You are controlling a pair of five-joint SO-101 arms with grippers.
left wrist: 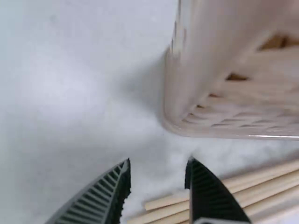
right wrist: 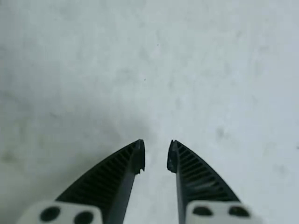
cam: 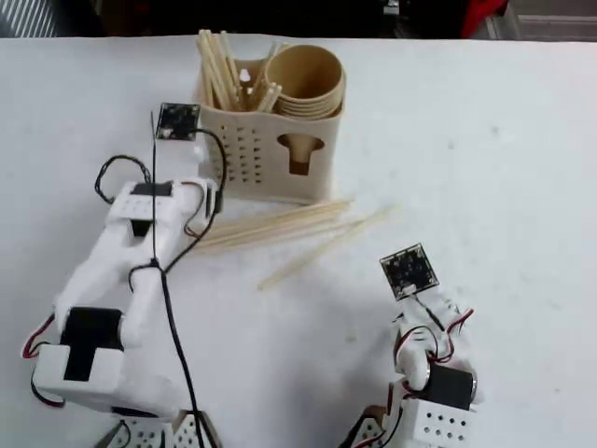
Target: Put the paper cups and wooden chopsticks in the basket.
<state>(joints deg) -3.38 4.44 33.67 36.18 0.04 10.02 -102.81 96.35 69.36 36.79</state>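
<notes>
Wooden chopsticks (left wrist: 266, 177) lie loose on the table (left wrist: 70, 93), their left ends right at the left gripper (left wrist: 159, 163). Its fingers stand apart with nothing between them. One finger overlaps the stick ends, while the gap itself sits over bare table. Just beyond is the near-left corner of the basket (left wrist: 210, 70). From above, the loose sticks fan rightward along the basket's near side, and a stray chopstick (cam: 322, 250) angles off nearer and further right. Paper cups (cam: 308, 79) are already nested in the basket's right compartment, with upright chopsticks (cam: 219, 70) in its left. The right gripper (right wrist: 155, 149) hangs over bare table at the near right, fingers narrowly parted and empty.

The likely trouble is a poor bite. Closing from this offset could shove the ends aside or catch only one or two sticks. Held by the tips alone, long sticks may droop, pivot or slip out on the lift. The basket is close enough that a sideways correction could knock it.

I cannot tell whether the overlapping finger touches the sticks or hovers above them. The sticks' right ends run out of the left wrist view, the overlapping bundle cannot be counted, and neither can the cups in the stack.
</notes>
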